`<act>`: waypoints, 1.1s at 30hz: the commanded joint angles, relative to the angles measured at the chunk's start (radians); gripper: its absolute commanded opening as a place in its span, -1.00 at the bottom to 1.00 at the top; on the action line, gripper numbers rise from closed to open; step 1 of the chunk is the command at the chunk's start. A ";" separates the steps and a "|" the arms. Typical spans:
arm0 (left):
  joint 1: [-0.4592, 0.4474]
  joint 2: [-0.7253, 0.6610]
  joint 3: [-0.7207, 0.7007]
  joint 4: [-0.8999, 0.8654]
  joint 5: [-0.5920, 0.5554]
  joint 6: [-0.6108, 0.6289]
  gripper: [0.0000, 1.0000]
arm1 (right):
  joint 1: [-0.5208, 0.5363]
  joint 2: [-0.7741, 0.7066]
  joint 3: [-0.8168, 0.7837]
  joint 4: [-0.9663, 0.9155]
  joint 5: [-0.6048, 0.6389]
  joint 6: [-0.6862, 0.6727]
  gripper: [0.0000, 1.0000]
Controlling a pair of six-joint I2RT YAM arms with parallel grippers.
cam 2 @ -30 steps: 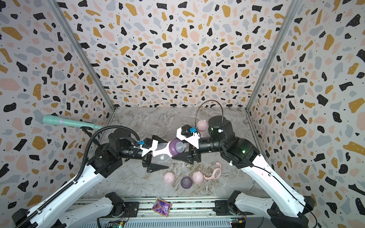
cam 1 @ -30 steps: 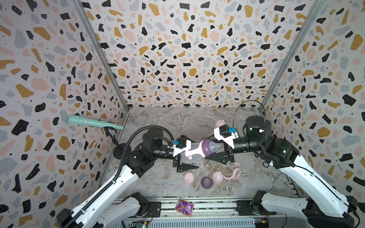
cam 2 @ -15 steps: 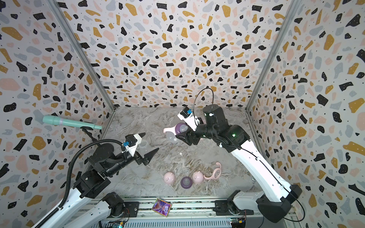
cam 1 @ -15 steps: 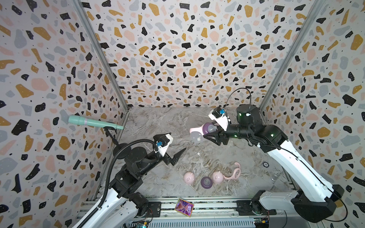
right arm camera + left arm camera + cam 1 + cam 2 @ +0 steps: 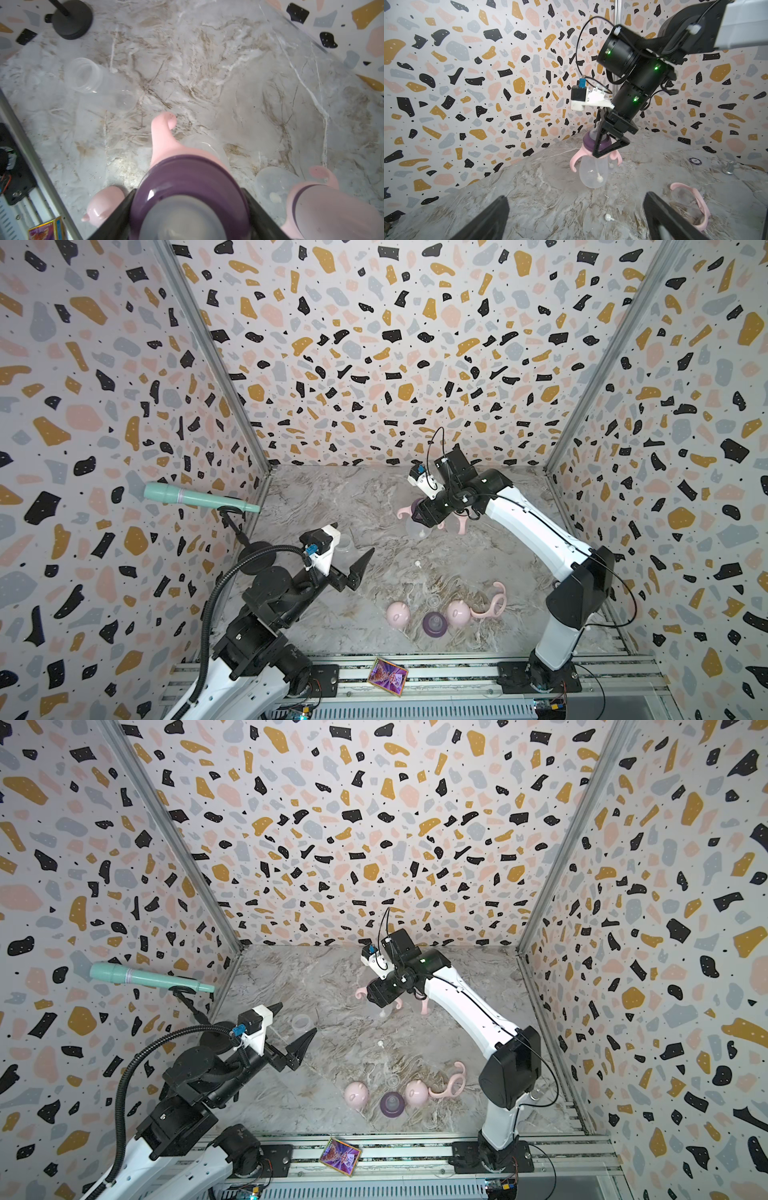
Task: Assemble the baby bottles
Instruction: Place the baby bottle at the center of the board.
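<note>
White-shelled left arm [image 5: 266,601] and right arm [image 5: 536,531] with black joints. A ribbed black hose [image 5: 210,605] sits at lower left. Green lights [image 5: 656,68] dot the right wrist. The left gripper [image 5: 298,1018] has black triangular fingers [image 5: 362,562].

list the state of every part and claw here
right claw, shut on the held bottle
held bottle, upright, collar and purple ring on, uncapped
left claw, open, empty
bare bottle, standing upright, open mouth
loose collar, lying unattached
pink caps, both off any bottle
loose teat ring, standing between the caps
</note>
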 commanded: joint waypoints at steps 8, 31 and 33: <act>-0.001 -0.058 -0.039 -0.026 -0.004 -0.040 0.99 | -0.028 0.150 0.091 0.022 0.010 0.005 -0.94; -0.002 -0.045 -0.069 -0.040 0.002 -0.040 0.99 | -0.060 0.224 -0.002 0.108 -0.004 -0.079 -0.69; -0.001 -0.045 -0.070 -0.043 0.000 -0.040 0.99 | -0.065 0.224 -0.011 0.118 -0.012 -0.078 -0.66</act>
